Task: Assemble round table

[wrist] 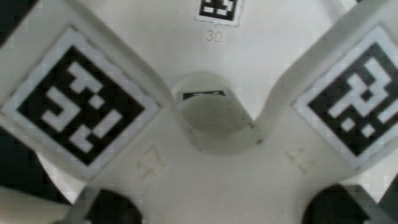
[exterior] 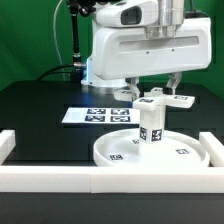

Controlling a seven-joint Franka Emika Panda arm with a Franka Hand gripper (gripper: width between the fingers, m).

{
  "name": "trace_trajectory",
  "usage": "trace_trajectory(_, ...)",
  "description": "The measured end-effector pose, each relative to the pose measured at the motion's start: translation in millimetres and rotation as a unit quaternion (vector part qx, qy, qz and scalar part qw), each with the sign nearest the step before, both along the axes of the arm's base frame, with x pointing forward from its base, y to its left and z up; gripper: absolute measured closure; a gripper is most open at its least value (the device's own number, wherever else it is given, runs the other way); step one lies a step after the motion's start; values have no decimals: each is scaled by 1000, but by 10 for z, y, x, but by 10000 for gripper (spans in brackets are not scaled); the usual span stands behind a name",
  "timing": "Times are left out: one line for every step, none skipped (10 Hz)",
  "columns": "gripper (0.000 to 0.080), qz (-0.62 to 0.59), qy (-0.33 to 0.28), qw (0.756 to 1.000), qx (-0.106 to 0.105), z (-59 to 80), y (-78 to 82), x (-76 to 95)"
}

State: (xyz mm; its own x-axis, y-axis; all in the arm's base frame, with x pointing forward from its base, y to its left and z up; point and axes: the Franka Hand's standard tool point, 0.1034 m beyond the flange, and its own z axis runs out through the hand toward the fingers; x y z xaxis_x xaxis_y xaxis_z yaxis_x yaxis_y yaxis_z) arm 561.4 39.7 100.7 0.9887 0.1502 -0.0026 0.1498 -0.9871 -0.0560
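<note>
The round disc [exterior: 150, 152] lies flat near the front rail. The short leg [exterior: 150, 126] stands upright on its middle. The cross-shaped base [exterior: 166, 98] is at the leg's top, set a little toward the exterior view's right. My gripper [exterior: 156, 90] reaches down from above, with one finger on each side of the base, and appears shut on it. In the wrist view the base [wrist: 214, 150] fills the frame, with tags on its arms and a round hollow at its centre. The dark fingertips [wrist: 116, 207] press at its sides.
The marker board [exterior: 98, 115] lies flat on the black table behind the disc. Long white border rails [exterior: 110, 181] run along the front and both sides. A green curtain hangs behind the arm.
</note>
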Motion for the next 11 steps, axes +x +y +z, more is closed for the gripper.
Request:
trace_trajectory(359, -58, 4, 998, 6, 0, -1, -1)
trace_trajectory(359, -123, 9, 992, 10, 0, 0, -2)
trace_trajectory(358, -160, 11, 987, 10, 2, 1, -1)
trace_trajectory(358, -163, 11, 987, 9, -1, -2, -2)
trace_trajectory(358, -203, 14, 979, 12, -1, 0, -1)
trace_trajectory(358, -221, 16, 975, 12, -2, -2, -2)
trace_trajectory(358, -261, 19, 965, 13, -2, -3, -1)
trace_trajectory(358, -286, 21, 958, 13, -2, -3, -1)
trace_trajectory(358, -310, 22, 950, 14, -3, -3, -2)
trace_trajectory(358, -384, 21, 923, 28, -11, -19, -4)
trace_trajectory(358, -439, 17, 898, 39, -12, -23, -16)
